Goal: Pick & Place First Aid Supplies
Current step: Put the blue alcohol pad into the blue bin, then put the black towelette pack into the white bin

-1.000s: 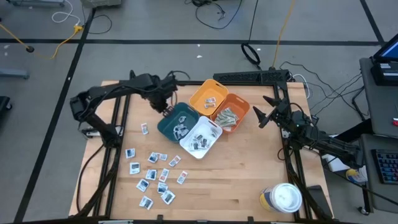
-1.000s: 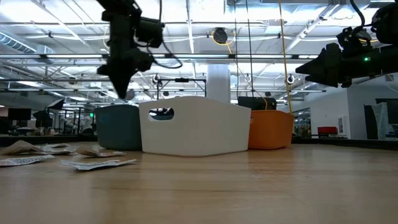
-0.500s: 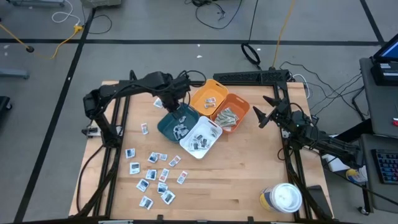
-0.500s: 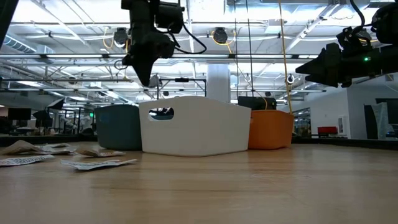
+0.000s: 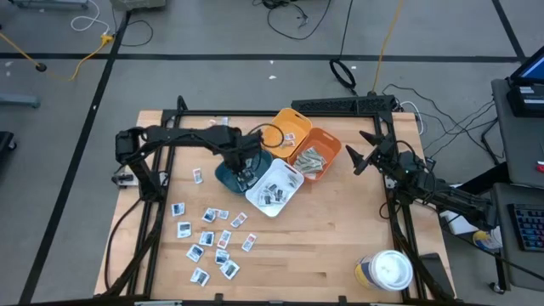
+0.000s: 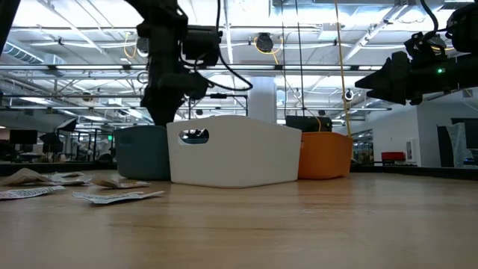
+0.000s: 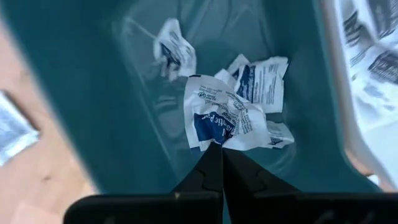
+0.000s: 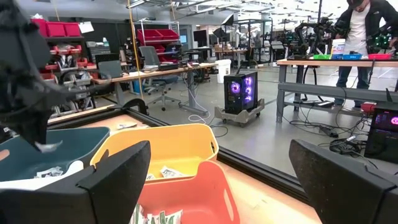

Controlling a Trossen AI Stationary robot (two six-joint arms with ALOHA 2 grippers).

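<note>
My left gripper (image 5: 241, 161) points down into the teal bin (image 5: 223, 175) and is shut on a crumpled white packet with a blue mark (image 7: 221, 118). A few more such packets (image 7: 261, 74) lie on the bin's floor. Several flat white packets (image 5: 212, 242) lie loose on the table's near left. The low view shows the left gripper (image 6: 160, 113) dipping behind the teal bin's rim (image 6: 140, 153). At the table's right edge my right gripper (image 5: 357, 158) stands open, level, with nothing between its fingers. My left gripper pinches the packet's crumpled edge (image 7: 217, 139) between its two fingertips. The fingers come from above, pointing down. The packet sits below the tips inside the teal bin; whether it touches the packets under it I cannot tell.
A white bin (image 5: 276, 189), an orange bin (image 5: 320, 153) and a yellow bin (image 5: 285, 127) stand tight against the teal one at the table's middle. A round white-lidded tub (image 5: 388, 270) stands at the near right. Bare wood lies between.
My left gripper, still shut on the packet, has gone from the teal bin's far left side toward the table's right, then down and toward the near edge into the bin.
</note>
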